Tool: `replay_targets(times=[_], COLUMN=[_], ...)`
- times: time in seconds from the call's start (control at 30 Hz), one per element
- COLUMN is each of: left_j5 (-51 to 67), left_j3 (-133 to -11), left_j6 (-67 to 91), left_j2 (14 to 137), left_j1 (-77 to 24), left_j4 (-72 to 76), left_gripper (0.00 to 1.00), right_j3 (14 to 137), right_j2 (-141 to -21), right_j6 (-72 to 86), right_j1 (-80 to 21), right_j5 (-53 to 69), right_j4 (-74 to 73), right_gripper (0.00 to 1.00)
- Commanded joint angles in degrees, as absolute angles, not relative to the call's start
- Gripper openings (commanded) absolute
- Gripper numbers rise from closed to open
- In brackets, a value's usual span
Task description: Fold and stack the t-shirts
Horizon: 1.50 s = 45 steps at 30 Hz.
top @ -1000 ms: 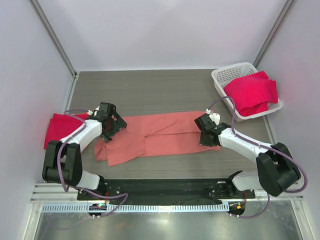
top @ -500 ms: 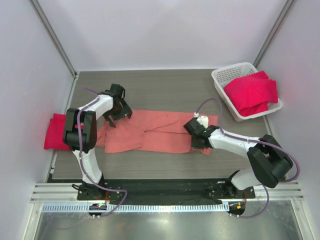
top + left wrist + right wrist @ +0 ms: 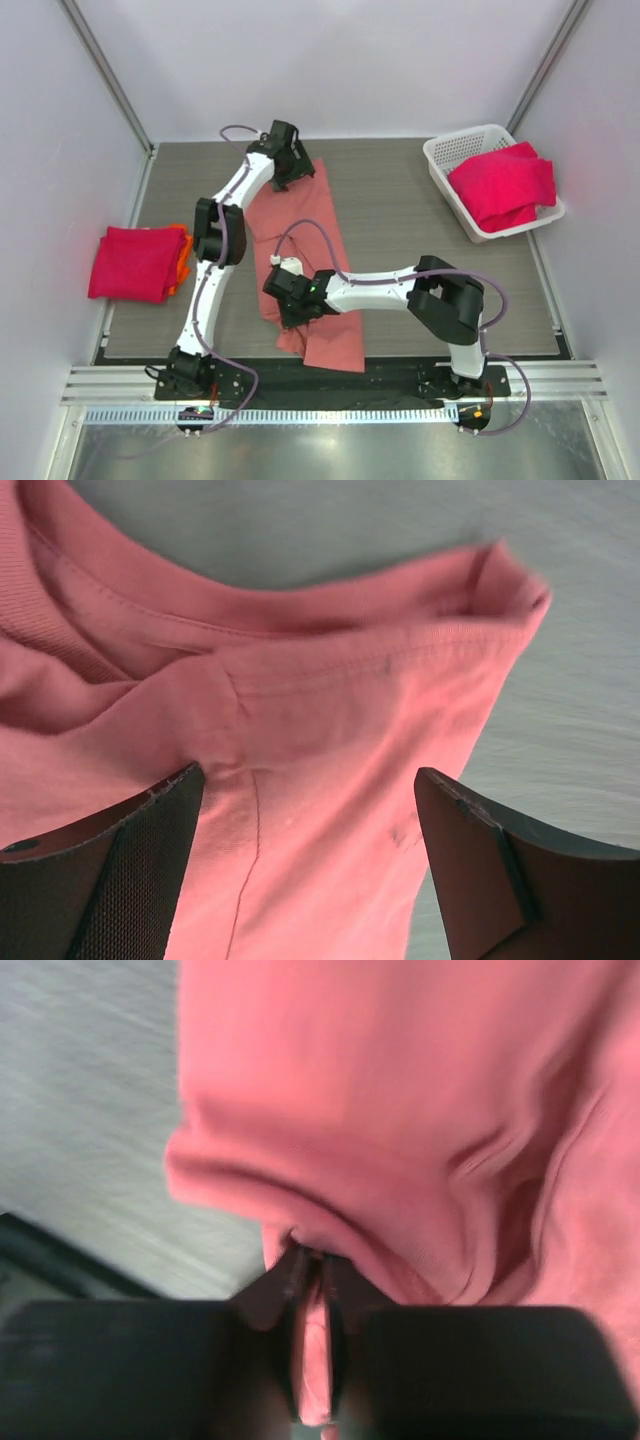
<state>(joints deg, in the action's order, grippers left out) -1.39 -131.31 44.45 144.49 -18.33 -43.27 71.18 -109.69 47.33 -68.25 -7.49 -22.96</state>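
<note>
Diagonally, salmon-pink t-shirt (image 3: 300, 205) at table edge (image 3: 440, 352)

A robotics lab test cell: plain white panels (image 3: 330, 60) on metal posts (image 3: 107, 75) enclose a grey table (image 3: 400, 200), with two robot arms (image 3: 215, 230) bolted to a black rail (image 3: 330, 372) along the bottom of the frame.
</note>
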Motion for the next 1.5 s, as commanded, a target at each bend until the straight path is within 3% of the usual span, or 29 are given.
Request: replay_targets(times=[0.0, 0.03, 0.13, 0.27, 0.4, 0.5, 0.73, 1.07, 1.13, 1.23, 1.27, 1.37, 1.47], left_j5=[4.5, 5.8, 7.4, 7.2, 10.4, 13.6, 25.3, 19.3, 18.1, 16.5, 16.3, 15.8, 13.0], left_j3=[-142.9, -144.3, -141.4, -133.6, -138.0, -138.2, -116.2, -90.2, -86.8, -84.8, -84.6, -82.4, -79.1], left_j6=[44.1, 45.1, 45.4, 45.0, 45.5, 47.3, 45.1, 36.3, 35.8, 36.2, 36.5, 36.7, 36.2], left_j2=[153.1, 154.1, 153.3, 147.3, 146.8, 145.3, 127.3, 108.5, 107.8, 108.7, 109.1, 109.3, 107.6], left_j1=[-21.1, -20.9, -20.7, -20.3, -19.5, -18.3, -15.4, -14.0, -13.7, -13.2, -13.2, -13.4, -14.4], left_j4=[-41.1, -40.0, -32.6, -20.8, -16.1, -15.6, -8.3, -14.1, -14.3, -14.2, -13.5, -11.3, -9.3], left_gripper=[0.87, 0.87, 0.89, 0.92, 0.96, 0.97, 0.99, 0.99, 1.0, 1.0, 1.0, 0.99, 0.99], right_j3=[74.5, 74.3, 71.6, 66.7, 65.9, 67.6, 81.8, 105.1, 110.1, 115.3, 116.2, 118.0, 120.2], right_j2=[-107.2, -105.5, -99.2, -93.0, -92.6, -96.3, -115.7, -137.2, -140.6, -143.6, -144.9, -146.1, -146.7], right_j6=[45.2, 44.1, 42.2, 38.2, 34.8, 33.7, 36.0, 40.5, 40.7, 40.8, 40.8, 41.0, 41.0], right_j1=[-66.4, -65.1, -59.8, -49.4, -38.7, -31.8, -20.3, -15.4, -15.1, -14.9, -14.8, -13.7, -11.8], right_j5=[-4.2, -4.4, -3.9, 1.9, 6.4, 6.7, 17.1, 22.5, 22.9, 22.4, 21.7, 19.3, 17.5], right_j4=[-23.7, -23.6, -23.2, -19.5, -15.9, -12.9, -7.1, -8.6, -9.8, -11.1, -11.4, -11.9, -12.1], right_gripper=[0.19, 0.3, 0.46, 0.48, 0.52, 0.57, 0.62, 0.63, 0.61, 0.46, 0.29, 0.02, 0.01])
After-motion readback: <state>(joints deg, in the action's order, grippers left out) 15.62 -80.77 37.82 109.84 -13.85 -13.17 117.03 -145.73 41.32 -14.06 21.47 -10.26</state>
